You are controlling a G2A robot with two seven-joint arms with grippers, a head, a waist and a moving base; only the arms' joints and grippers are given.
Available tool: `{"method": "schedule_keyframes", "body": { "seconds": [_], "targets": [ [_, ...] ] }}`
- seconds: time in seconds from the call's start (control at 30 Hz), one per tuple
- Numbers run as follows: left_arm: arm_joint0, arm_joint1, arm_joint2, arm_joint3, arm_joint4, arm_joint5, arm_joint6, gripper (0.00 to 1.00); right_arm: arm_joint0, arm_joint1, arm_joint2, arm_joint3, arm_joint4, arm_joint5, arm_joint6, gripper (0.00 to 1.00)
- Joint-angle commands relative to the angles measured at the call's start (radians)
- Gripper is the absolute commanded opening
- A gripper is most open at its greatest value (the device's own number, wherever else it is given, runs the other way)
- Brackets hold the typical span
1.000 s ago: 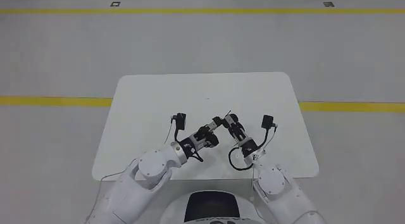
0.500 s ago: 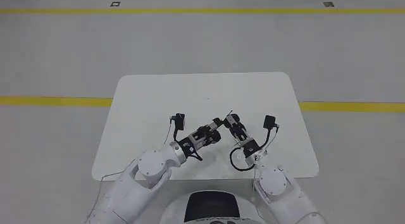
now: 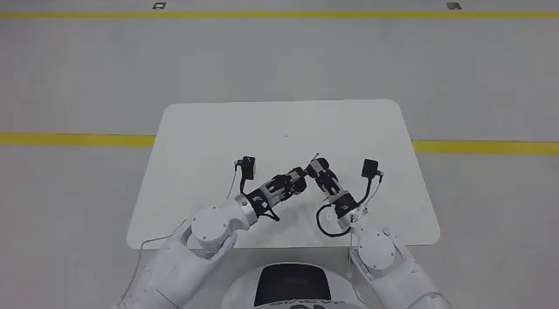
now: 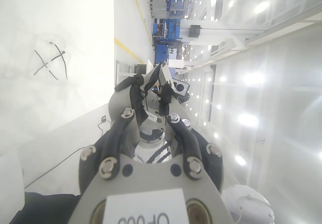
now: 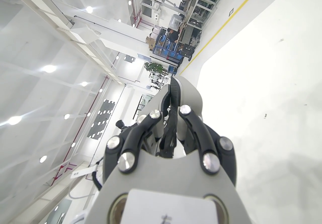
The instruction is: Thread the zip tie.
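Top view: over the table [image 3: 218, 134], the left end effector [image 3: 297, 175] and right end effector [image 3: 320, 168] nearly meet, and the zip tie [image 3: 315, 156] pokes out beyond the right one.

Left wrist view: its fingers [image 4: 164, 79] are still a little apart, closing.

Right wrist view: its fingers [image 5: 185, 92] are clamped, seemingly on the tie.

Best to hold 1 arm rigid and align tip to head slowly.

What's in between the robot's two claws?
In the top view, the left gripper and right gripper nearly meet. Only a thin dark strip, probably the zip tie, shows at the gap, above the white table.
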Motion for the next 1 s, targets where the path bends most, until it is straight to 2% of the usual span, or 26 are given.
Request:
{"method": "schedule_keyframes", "body": {
  "seconds": [0.0,0.17,0.2,0.27,0.37,0.47,0.67,0.83,0.97],
  "targets": [
    [-0.001,0.000,0.001,0.000,0.000,0.000,0.001,0.18,0.002,0.000,-0.003,0.000,0.000,0.000,0.005,0.00],
    [-0.002,0.001,0.002,0.001,-0.003,-0.002,0.001,0.15,0.005,0.002,-0.009,0.003,0.000,0.000,0.013,0.00],
    [-0.002,0.002,0.002,0.001,-0.004,-0.002,0.001,0.13,0.006,0.002,-0.009,0.004,0.001,0.000,0.013,0.00],
    [-0.002,0.002,0.003,0.002,-0.005,-0.002,0.001,0.00,0.007,0.002,-0.010,0.006,0.001,0.000,0.013,0.00],
    [-0.003,0.002,0.004,0.007,-0.006,-0.003,0.000,0.00,0.008,0.003,-0.011,0.009,-0.002,0.000,0.018,0.00],
    [-0.002,0.004,0.002,0.011,-0.008,-0.006,-0.003,0.00,0.009,0.004,-0.009,0.015,0.001,0.000,0.025,1.00],
    [0.013,0.012,-0.019,0.007,-0.012,-0.016,-0.026,0.00,0.007,0.011,0.015,0.016,0.007,0.000,0.042,1.00],
    [0.024,0.027,-0.057,0.002,-0.026,-0.038,-0.130,0.00,-0.003,0.024,0.073,0.003,0.023,0.000,0.092,1.00],
    [0.029,0.039,-0.084,-0.006,-0.014,-0.025,-0.195,0.00,-0.009,0.036,0.118,-0.003,0.075,0.000,0.182,1.00]
  ]
}}
